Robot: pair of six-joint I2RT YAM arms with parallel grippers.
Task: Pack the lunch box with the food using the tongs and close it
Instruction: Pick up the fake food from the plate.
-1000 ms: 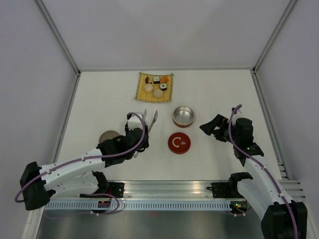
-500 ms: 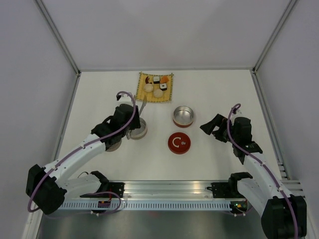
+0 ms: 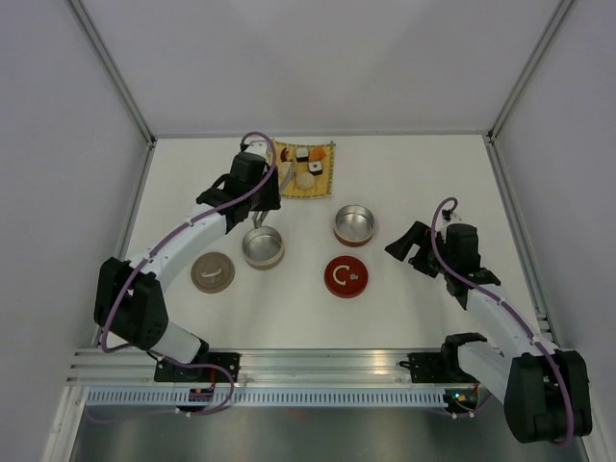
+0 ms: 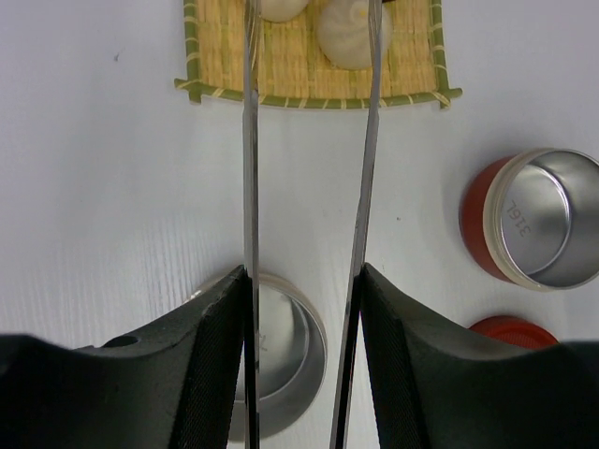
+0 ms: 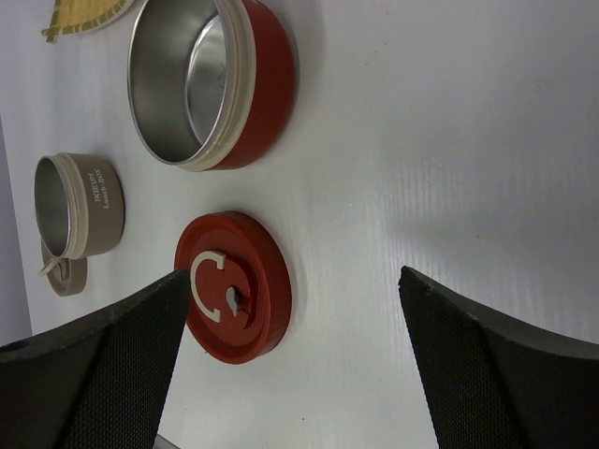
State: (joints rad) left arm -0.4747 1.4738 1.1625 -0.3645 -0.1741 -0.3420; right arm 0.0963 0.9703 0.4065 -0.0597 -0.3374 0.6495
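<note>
My left gripper (image 4: 304, 271) is shut on the silver tongs (image 4: 250, 140), one thin arm against each finger. Their tips reach over the yellow mat (image 4: 225, 56) to the white buns (image 4: 351, 33). In the top view the left gripper (image 3: 266, 187) and the tongs (image 3: 286, 176) are at the mat's near left corner, beside the food (image 3: 306, 179): buns, black-wrapped rolls, an orange piece and a dark piece. The open red lunch box (image 3: 353, 224) stands empty, its red lid (image 3: 346, 276) lying nearer. My right gripper (image 3: 409, 245) hangs open beside the red lid (image 5: 234, 285), holding nothing.
A second open tin, beige and silver (image 3: 262, 247), stands under my left wrist, its beige lid (image 3: 212, 271) to the left of it. White walls close the table's sides and back. The arm bases and a metal rail (image 3: 318, 371) line the near edge.
My left arm has swung from beside the beige lid forward to the mat, carrying the tongs over the beige tin. The right arm has hardly moved.
</note>
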